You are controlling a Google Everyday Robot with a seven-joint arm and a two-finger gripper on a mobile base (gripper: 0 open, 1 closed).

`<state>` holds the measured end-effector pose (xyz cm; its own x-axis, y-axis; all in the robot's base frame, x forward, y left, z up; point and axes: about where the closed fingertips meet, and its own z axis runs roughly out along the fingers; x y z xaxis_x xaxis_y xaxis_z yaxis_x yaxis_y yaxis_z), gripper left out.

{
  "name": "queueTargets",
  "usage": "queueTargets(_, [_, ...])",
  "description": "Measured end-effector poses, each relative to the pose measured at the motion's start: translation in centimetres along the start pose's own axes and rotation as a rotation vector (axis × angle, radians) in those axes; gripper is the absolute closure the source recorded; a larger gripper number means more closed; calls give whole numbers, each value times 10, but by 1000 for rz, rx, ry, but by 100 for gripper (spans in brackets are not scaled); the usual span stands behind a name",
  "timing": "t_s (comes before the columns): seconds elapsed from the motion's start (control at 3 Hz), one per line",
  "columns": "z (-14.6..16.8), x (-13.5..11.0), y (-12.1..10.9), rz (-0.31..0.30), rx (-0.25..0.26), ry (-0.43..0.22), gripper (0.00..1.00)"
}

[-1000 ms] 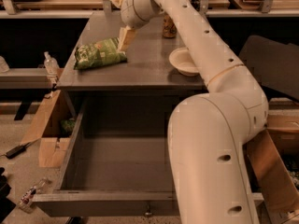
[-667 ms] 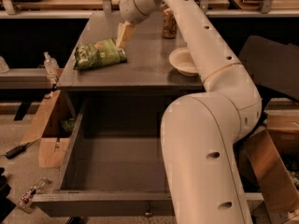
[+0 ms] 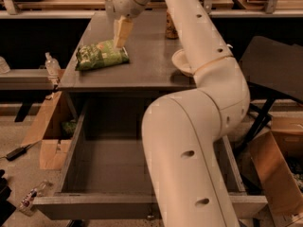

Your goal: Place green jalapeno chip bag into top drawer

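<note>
The green jalapeno chip bag [image 3: 101, 56] lies flat on the grey cabinet top [image 3: 147, 56], near its left edge. My gripper [image 3: 121, 36] hangs pointing down just above the bag's right end, close to it or touching it. The top drawer [image 3: 71, 148] is pulled out wide open below the cabinet top, and the part of its inside that shows holds nothing. My large white arm [image 3: 189, 164] crosses in front and hides the drawer's right half.
A pale bowl [image 3: 181, 63] sits on the cabinet top to the right, partly behind my arm. A tan can [image 3: 171, 26] stands at the back. A plastic bottle [image 3: 51, 63] and a cardboard box [image 3: 47, 136] are at the left. Another box [image 3: 274, 174] and a dark chair [image 3: 279, 65] are at the right.
My gripper has moved left towards the bag's right end. The bag and the drawer have not moved.
</note>
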<state>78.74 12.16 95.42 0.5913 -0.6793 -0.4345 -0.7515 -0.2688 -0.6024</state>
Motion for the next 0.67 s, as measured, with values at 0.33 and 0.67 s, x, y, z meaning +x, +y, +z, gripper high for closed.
queueTargets(0.33, [21,-8,28,0,-157,44,0])
queueTargets(0.67, [41,-7,46,15,-249,61,0])
